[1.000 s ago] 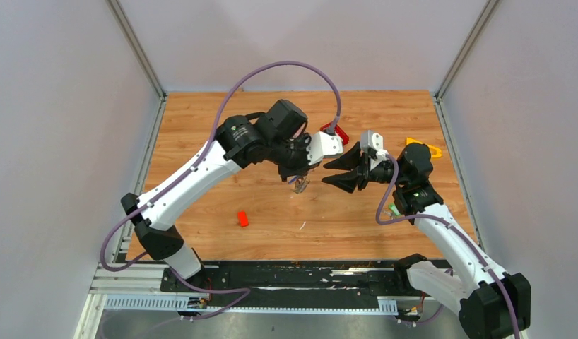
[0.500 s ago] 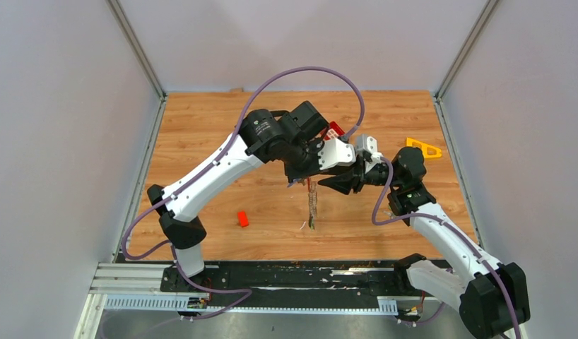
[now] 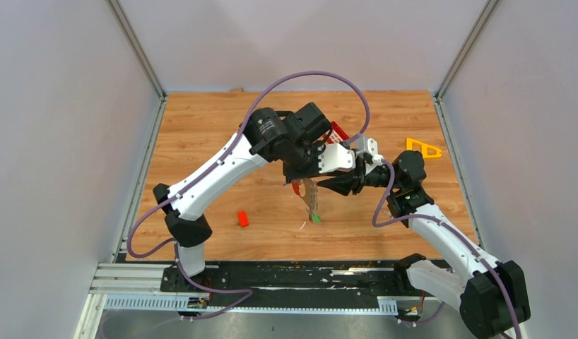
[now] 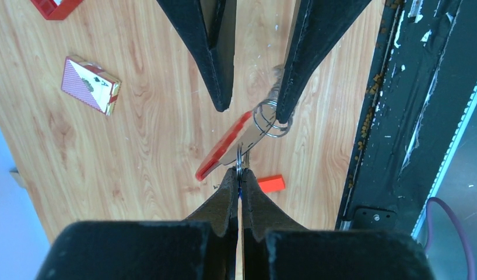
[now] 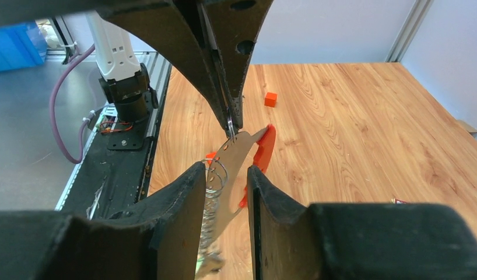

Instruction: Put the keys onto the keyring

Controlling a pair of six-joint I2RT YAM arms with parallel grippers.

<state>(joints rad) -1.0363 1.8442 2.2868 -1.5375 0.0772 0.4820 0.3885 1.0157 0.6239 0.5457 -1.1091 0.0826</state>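
Both arms have stayed close together over the middle of the table (image 3: 201, 127) since a second ago, and the right gripper (image 5: 226, 169) has narrowed and come up against the left gripper (image 4: 240, 175). That left gripper is pinched shut on a thin wire loop at the top of the keyring (image 4: 233, 146), so the grey fob with its glossy red edge hangs in the air beneath it. In the overhead view a green key (image 3: 315, 217) dangles at the bottom of the hanging bunch. The right jaws stand partly open, one finger on each side of the fob's upper end. The coiled split ring (image 4: 271, 116) touches one fingertip, while the other fingertip is clear of the fob. A small red block (image 3: 242, 218) lies on the wood to the left of the bunch. A pack of cards (image 4: 90, 84) and a red tray (image 3: 338, 132) sit farther back, and a yellow triangle (image 3: 424, 148) lies near the right wall
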